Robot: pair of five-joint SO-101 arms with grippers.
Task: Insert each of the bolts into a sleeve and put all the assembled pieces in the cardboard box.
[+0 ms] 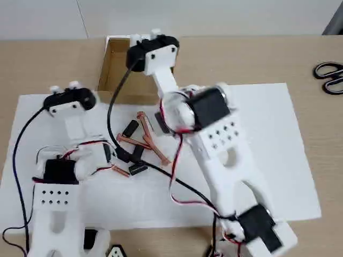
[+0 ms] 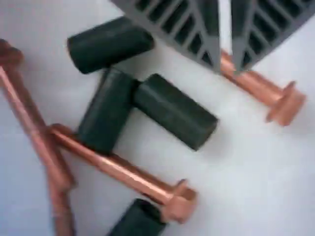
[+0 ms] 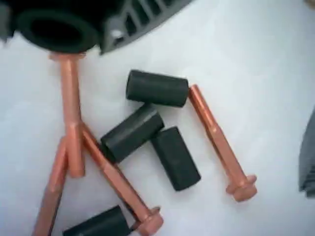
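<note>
Over the white sheet, left hand hovers over a bolt; right hand grips a sleeve

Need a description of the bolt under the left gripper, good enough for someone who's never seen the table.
On the white sheet, find the cluster of black sleeves. The bolt lies beside it, its shaft running under the left gripper. It lies apart from the other bolts, which cross each other on the sleeves' opposite side.
</note>
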